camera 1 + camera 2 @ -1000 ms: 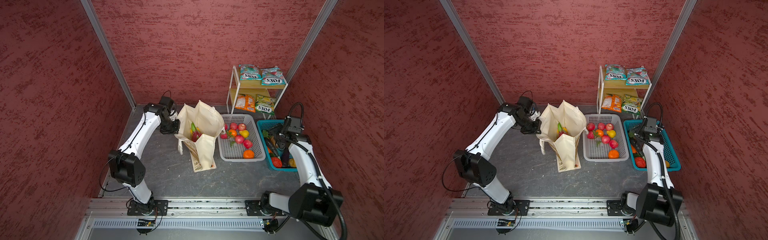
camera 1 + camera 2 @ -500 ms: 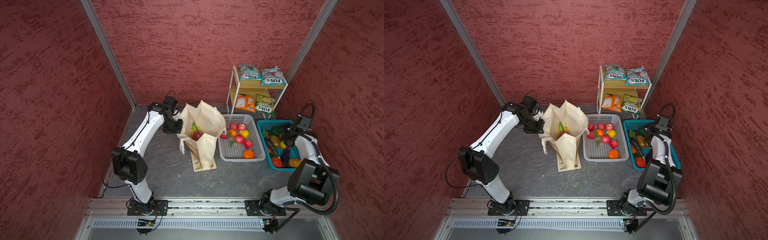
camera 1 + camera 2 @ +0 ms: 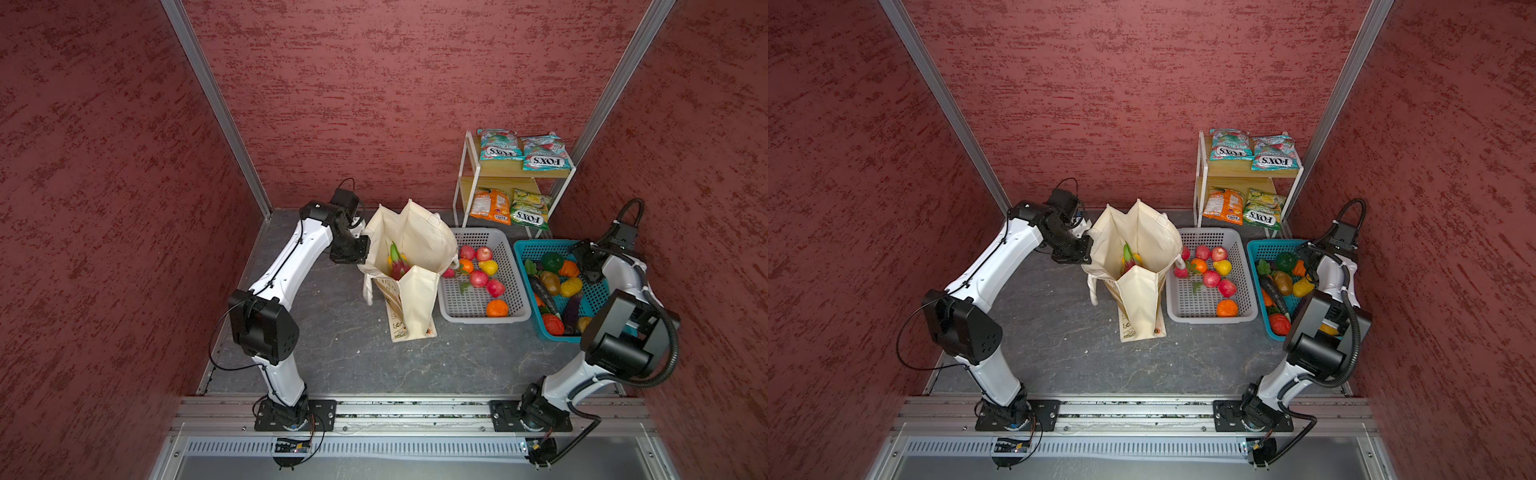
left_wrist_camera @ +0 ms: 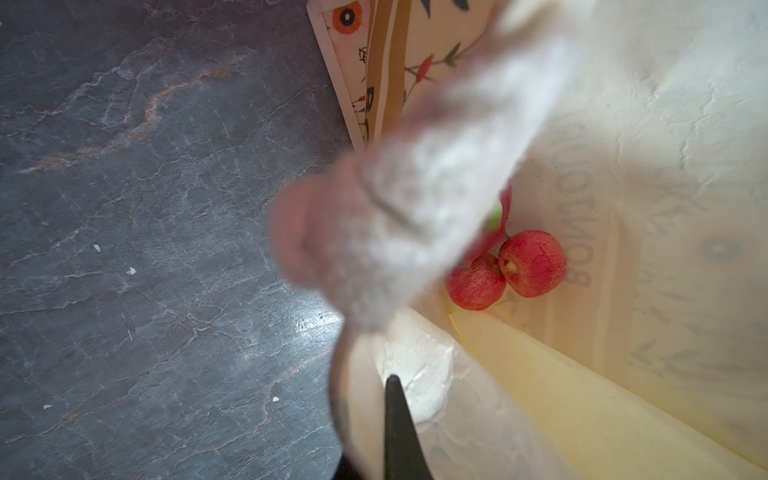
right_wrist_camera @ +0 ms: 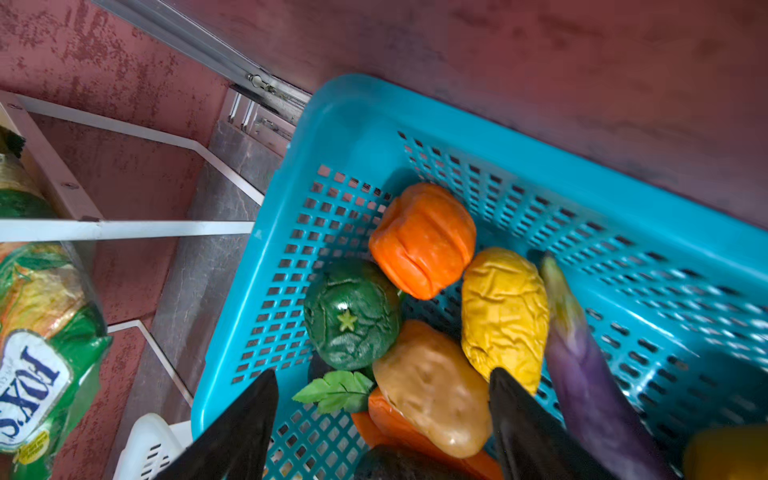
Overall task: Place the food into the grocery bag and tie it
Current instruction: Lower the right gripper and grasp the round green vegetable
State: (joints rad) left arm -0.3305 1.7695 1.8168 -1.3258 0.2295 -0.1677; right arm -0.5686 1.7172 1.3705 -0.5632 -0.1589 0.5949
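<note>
The cream canvas tote bag with floral print (image 3: 419,241) stands on the counter (image 3: 332,332) as before. The right gripper (image 5: 382,374), earlier over the middle of the blue plastic basket (image 3: 540,244), now hangs at its far end, spread and empty, to the right of the dark green round vegetable (image 5: 351,316). The left gripper (image 3: 359,249) pinches the tote's left rim; blurred cloth hides most of it. The pink dragon fruit (image 3: 400,270) shows partly inside the tote.

Cream tote (image 3: 417,297) upright, open — dragon fruit (image 3: 400,270) inside.
</note>
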